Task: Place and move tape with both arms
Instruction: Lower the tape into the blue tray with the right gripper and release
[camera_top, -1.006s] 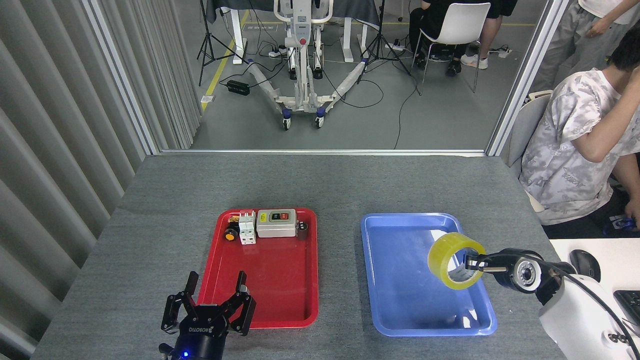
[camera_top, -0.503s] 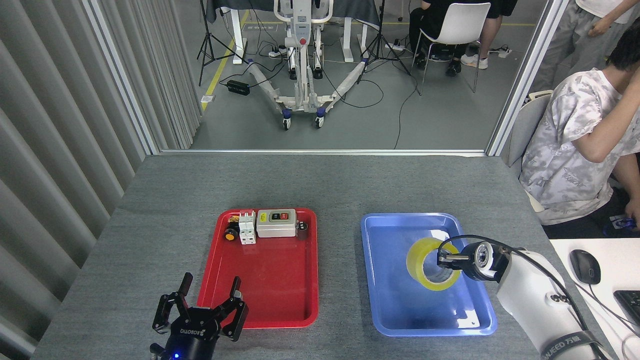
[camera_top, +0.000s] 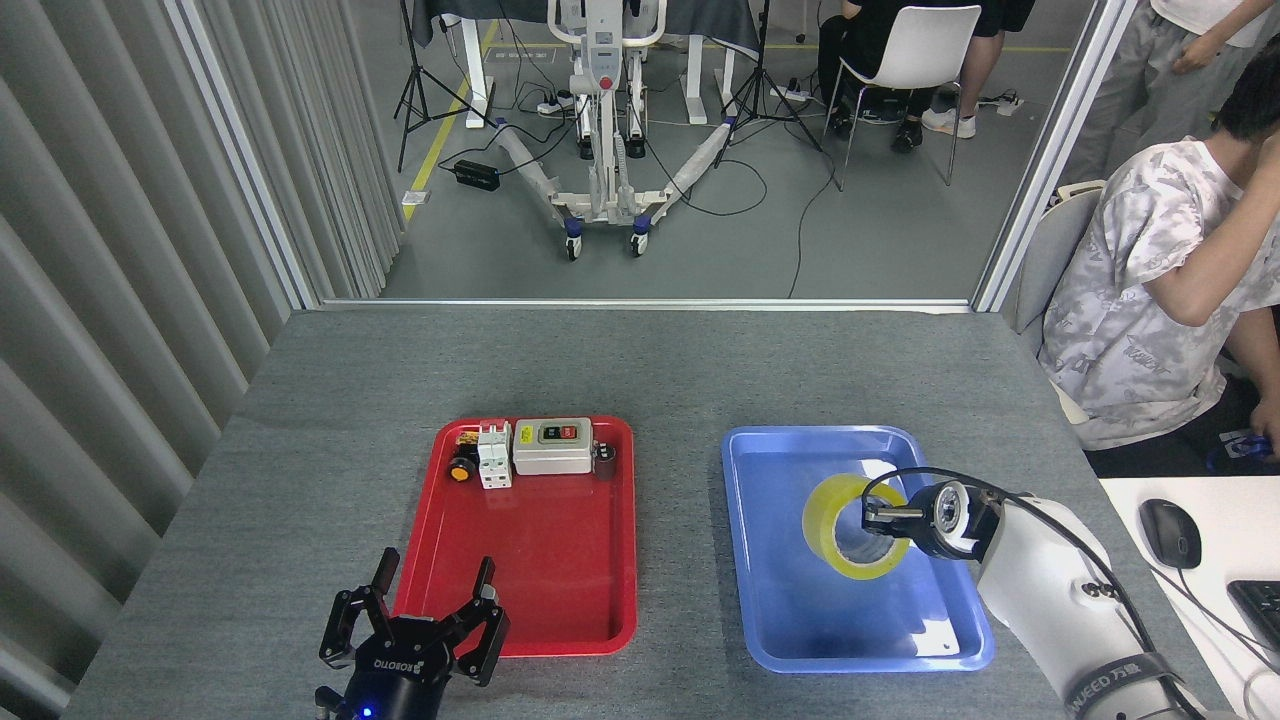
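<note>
The tape (camera_top: 838, 525), a translucent yellow roll with a pale core, rests in the blue tray (camera_top: 790, 620). My right gripper (camera_top: 880, 522) reaches in from the right and is shut on the roll's right rim, one finger inside the core. At the bottom left my left gripper (camera_top: 425, 610) points upward with its black fingers spread open and nothing between them, just off the red tray's near left corner.
The red tray (camera_top: 530, 590) holds a grey switch box (camera_top: 553, 445), a white breaker (camera_top: 494, 457) and small parts along its far edge. A seated person (camera_top: 1150, 300) is at the table's right side. A computer mouse (camera_top: 1168, 533) lies on a white desk.
My right arm has carried the tape left and down, from above the blue tray's right edge into its middle. The left gripper dipped slightly.
</note>
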